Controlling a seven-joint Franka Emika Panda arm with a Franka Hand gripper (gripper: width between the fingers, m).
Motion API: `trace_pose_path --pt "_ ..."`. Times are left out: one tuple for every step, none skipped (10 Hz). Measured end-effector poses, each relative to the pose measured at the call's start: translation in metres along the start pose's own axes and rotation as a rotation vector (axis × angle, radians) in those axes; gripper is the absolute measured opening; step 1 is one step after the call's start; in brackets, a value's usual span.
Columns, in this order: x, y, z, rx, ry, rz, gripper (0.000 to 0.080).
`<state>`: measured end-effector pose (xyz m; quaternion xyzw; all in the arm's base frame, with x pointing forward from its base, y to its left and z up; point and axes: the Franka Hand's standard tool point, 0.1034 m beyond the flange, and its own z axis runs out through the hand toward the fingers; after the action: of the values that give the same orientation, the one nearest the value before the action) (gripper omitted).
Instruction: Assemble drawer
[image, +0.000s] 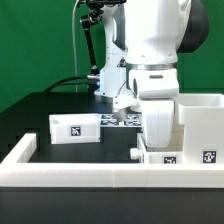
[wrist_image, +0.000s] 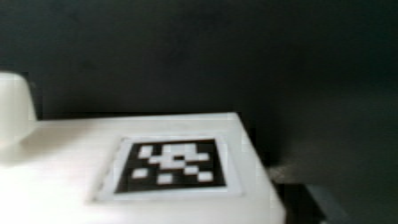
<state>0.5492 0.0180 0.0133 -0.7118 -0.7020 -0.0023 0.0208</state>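
black tabletop (image: 30, 108) before a green backdrop (image: 30, 40) holds the drawer (image: 200, 130) partly assembled, one tray (image: 75, 128) at centre left, the shell (image: 205, 108) at right, a second tray (image: 162, 157) at lower centre, slotted partway into the shell, and the gripper (image: 156, 142) low over that second tray hides its fingers, so its opening and hold cannot be told

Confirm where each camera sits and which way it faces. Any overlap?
Exterior view: off the arm, outside the border rail, looking roughly level across the black table toward the green backdrop; shows the white arm.
Wrist view: on the wrist, looking steeply down at a tagged white drawer part; none of the robot shows clearly.
Shared: the black table; probably that drawer part too, though I cannot tell which one it is.
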Motion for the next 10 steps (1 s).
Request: trace_pose_path --pt "0.001 0.001 -0.003 -0.002 -0.001 0.002 0.0426" --pt "0.001 0.002 -0.006 -0.003 -0.002 0.002 0.0557" --pt "0.0 0.002 -0.011 0.0 -0.004 0.003 0.0557" --pt "-0.003 0.004 -0.018 0.002 -0.008 0.005 0.063" --pt "-0.006 0.006 -0.025 0.003 -0.011 0.009 0.0644" --pt "-0.01 0.008 -0.031 0.014 -0.016 0.009 0.0644" --pt "-0.017 0.012 -0.037 0.025 -0.019 0.001 0.0648" --pt "-0.03 0.014 -0.038 0.033 -0.022 -0.005 0.0648" --pt "-0.038 0.017 -0.037 0.038 -0.02 -0.011 0.0648" --pt "-0.046 0.025 -0.039 0.025 -0.019 -0.011 0.0648"
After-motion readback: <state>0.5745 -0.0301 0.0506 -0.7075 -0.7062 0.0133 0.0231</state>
